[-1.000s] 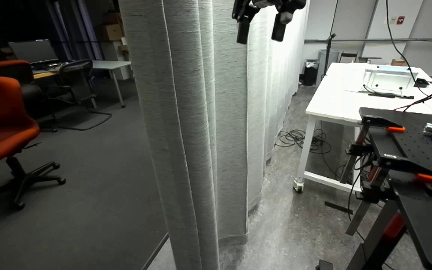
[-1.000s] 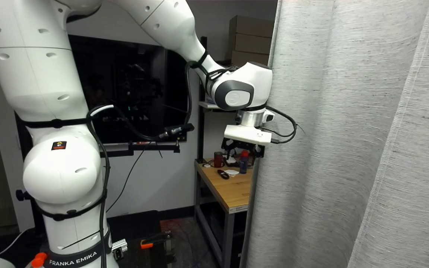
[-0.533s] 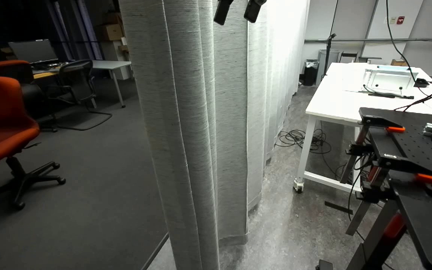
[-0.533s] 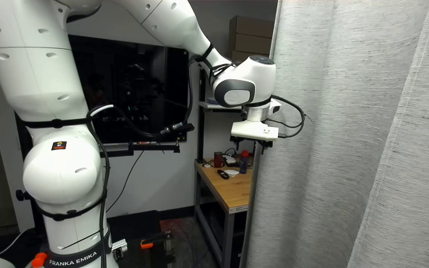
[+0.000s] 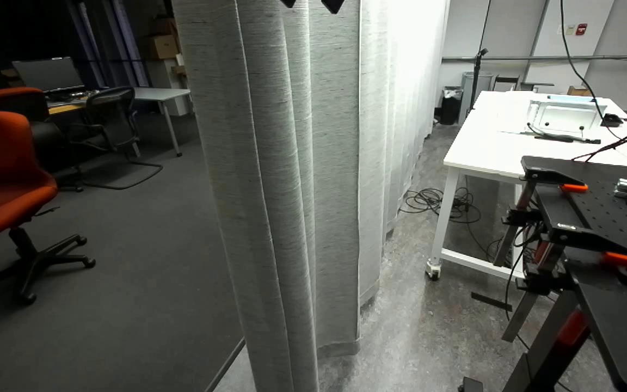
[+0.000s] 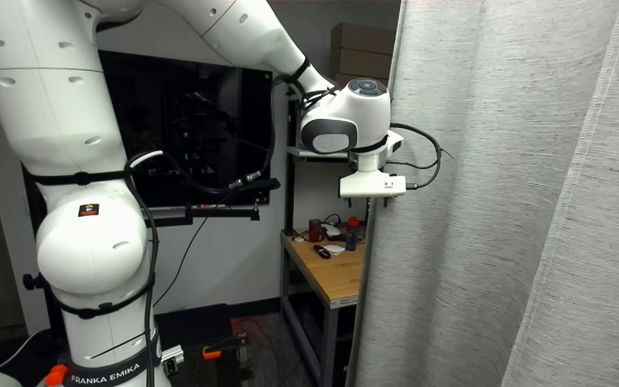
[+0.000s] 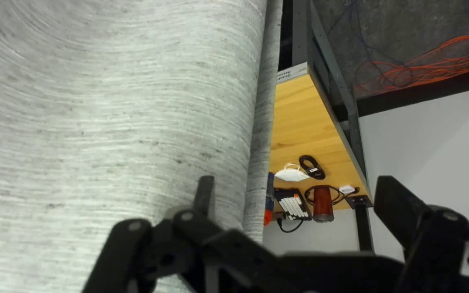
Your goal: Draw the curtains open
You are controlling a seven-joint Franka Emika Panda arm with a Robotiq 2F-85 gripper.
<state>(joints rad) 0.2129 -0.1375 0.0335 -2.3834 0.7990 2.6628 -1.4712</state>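
The pale grey-white curtain (image 5: 281, 190) hangs to the floor in long vertical folds. It fills the right of an exterior view (image 6: 476, 188) and the left of the wrist view (image 7: 116, 122). My gripper (image 7: 295, 179) is open, with nothing between its fingers. In the wrist view the left finger (image 7: 204, 195) overlaps the curtain and the right finger is past its free edge, against the wall. Contact with the fabric cannot be told. In an exterior view the gripper (image 6: 367, 202) points down beside the curtain's edge. Only its fingertips (image 5: 333, 4) show at the top of an exterior view.
A wooden desk (image 6: 342, 274) with a red mug (image 7: 323, 203), a keyboard (image 7: 293, 206) and a bottle stands behind the curtain's edge. A black screen (image 6: 180, 134) is on the wall behind the arm. A white table (image 5: 487, 130) and an orange chair (image 5: 3, 174) stand either side.
The open gripper has risen and moved toward the curtain's free edge, and the hand has turned more level. A curtain fold near the fingers looks slightly shifted.
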